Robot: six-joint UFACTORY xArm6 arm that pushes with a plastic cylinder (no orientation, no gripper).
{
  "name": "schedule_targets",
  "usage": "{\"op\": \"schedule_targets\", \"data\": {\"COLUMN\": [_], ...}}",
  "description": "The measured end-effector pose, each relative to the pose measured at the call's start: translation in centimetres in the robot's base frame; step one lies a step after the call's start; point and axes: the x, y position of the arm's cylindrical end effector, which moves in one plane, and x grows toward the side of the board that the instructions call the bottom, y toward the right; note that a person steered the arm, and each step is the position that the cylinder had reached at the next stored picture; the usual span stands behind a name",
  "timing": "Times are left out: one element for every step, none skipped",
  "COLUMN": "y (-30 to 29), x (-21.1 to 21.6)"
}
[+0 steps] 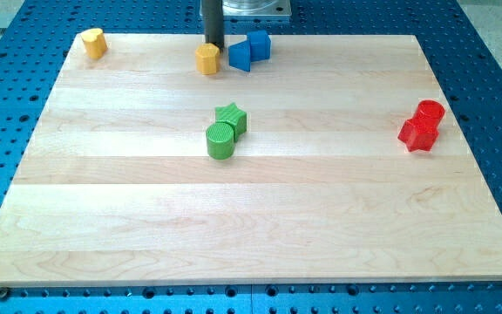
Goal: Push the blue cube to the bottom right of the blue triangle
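Wooden board [260,218], my tip [213,45] beside yellow block [207,59]

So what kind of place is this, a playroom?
More likely a robot test bench: a wooden board sits on a blue metal table full of holes, and my tip pushes toy blocks.

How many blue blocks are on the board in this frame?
2. The blue triangle and the blue cube sit touching at the view's top centre, the cube on the right. My tip stands just left of them. None appear hidden.

Straight dark cylindrical rod [213,26] in front of a pale grey metal mounting plate [255,8].
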Motion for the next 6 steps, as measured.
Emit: {"op": "schedule_targets", "data": {"y": [2.3,9.3,10.7,8.3,7.3,3.1], "x": [-0.7,-0.7,0.2,4.6,2.9,-0.3]}}
